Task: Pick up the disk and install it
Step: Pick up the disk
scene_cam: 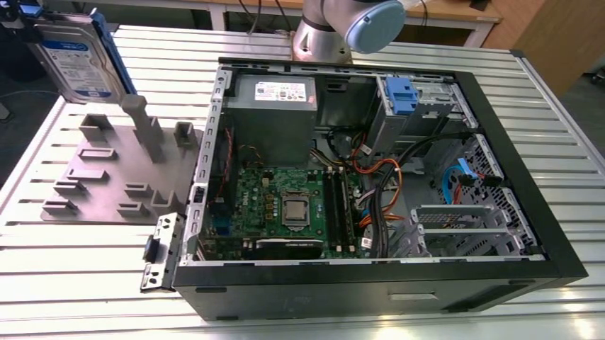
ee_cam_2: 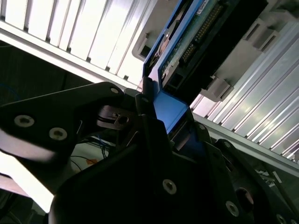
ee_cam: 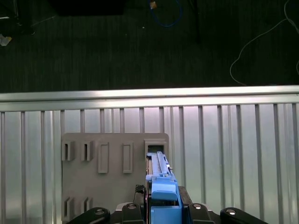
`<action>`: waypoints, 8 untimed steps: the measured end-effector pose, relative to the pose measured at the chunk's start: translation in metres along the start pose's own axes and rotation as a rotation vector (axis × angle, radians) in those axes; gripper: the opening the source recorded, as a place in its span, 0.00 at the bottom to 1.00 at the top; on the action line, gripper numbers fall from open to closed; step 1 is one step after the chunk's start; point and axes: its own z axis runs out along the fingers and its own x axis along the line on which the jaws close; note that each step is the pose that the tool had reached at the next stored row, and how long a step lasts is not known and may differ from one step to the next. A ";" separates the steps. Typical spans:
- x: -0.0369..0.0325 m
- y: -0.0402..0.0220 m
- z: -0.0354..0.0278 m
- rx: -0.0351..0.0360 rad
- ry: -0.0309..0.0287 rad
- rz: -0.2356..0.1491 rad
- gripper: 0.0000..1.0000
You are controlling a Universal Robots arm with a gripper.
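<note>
Pinching the disk (scene_cam: pixel 81 62) by its blue frame end, our hand (ee_cam: pixel 163 201) holds it above the table (scene_cam: pixel 85 273); we judge it stiff, dense, shock-sensitive.

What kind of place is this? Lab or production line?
Probably a robotics lab bench rather than a line: a slotted aluminium table, an open computer case lying on it, a grey fixture plate beside it, and the tool gripping the disk.

Silver arm (scene_cam: pixel 317 39), blue-grey joint cap (scene_cam: pixel 375 25), black screw-studded fingers (ee_cam_2: pixel 145 100).
</note>
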 end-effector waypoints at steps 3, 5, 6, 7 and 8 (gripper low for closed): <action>-0.0001 0.0000 -0.0025 -0.0001 0.0001 0.000 0.36; -0.0003 0.0001 -0.0068 0.0000 0.0000 0.000 0.36; -0.0003 0.0001 -0.0072 0.0001 0.0000 0.000 0.36; -0.0003 0.0001 -0.0073 0.0001 0.0000 0.000 0.36; -0.0003 0.0001 -0.0073 0.0002 -0.0001 0.000 0.36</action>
